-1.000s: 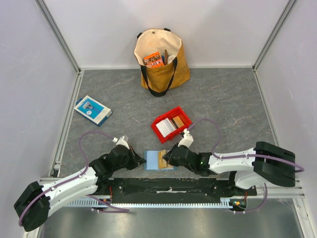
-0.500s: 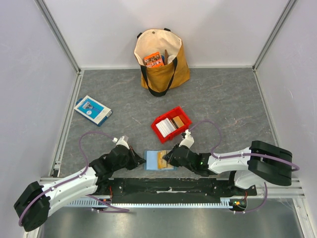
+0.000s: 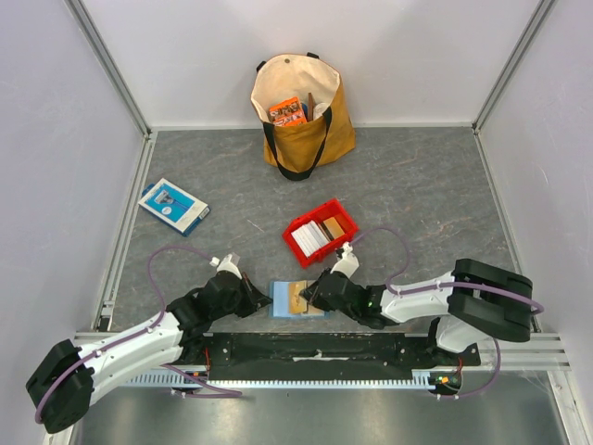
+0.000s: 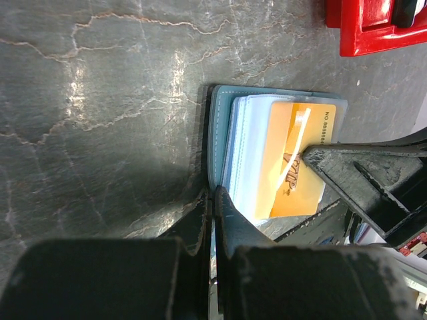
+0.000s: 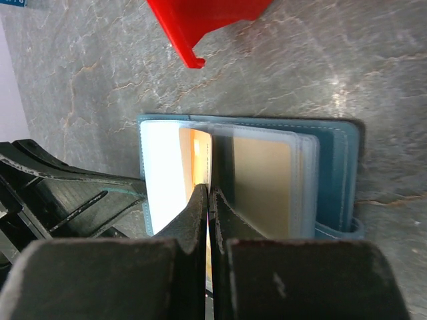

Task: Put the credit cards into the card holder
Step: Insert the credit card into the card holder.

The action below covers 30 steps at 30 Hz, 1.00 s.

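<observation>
The teal card holder lies open on the table by the near edge, its clear sleeves fanned out. My left gripper is shut on the edge of its left cover. My right gripper is shut on an orange-yellow credit card and holds it over the sleeves. In the right wrist view that card stands edge-on between the jaws, at a sleeve's mouth. A tan card sits inside a sleeve. More white and tan cards stand in the red bin.
The red bin sits just beyond the card holder. A tan tote bag stands at the back. A blue-and-white flat box lies at the left. Both arms meet over the card holder near the table's front rail.
My right gripper has shifted a little to the left with the orange-yellow card, further over the sleeves. The left gripper and the card holder have not moved.
</observation>
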Each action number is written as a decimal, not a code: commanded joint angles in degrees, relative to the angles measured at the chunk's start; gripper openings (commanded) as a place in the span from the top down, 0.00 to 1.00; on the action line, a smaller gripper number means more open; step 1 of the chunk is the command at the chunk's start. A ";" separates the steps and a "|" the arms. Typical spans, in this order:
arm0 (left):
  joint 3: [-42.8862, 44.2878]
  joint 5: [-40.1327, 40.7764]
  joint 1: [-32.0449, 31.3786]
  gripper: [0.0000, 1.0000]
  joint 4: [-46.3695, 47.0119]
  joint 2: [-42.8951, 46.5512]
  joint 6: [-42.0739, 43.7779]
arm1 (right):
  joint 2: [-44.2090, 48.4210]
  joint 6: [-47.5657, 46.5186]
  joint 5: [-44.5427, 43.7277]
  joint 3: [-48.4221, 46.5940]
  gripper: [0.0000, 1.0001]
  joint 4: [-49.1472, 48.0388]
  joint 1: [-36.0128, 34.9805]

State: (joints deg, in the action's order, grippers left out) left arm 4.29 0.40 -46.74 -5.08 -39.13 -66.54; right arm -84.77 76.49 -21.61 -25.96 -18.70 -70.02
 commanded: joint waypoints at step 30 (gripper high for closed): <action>0.19 0.91 -0.10 0.98 2.27 -1.30 -0.87 | -2.23 -8.55 0.50 -10.69 0.44 19.14 -0.82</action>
State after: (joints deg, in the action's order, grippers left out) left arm 4.29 0.03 -46.74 -3.88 -40.14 -66.59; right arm -83.83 70.26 -21.98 -34.37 -3.57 -70.81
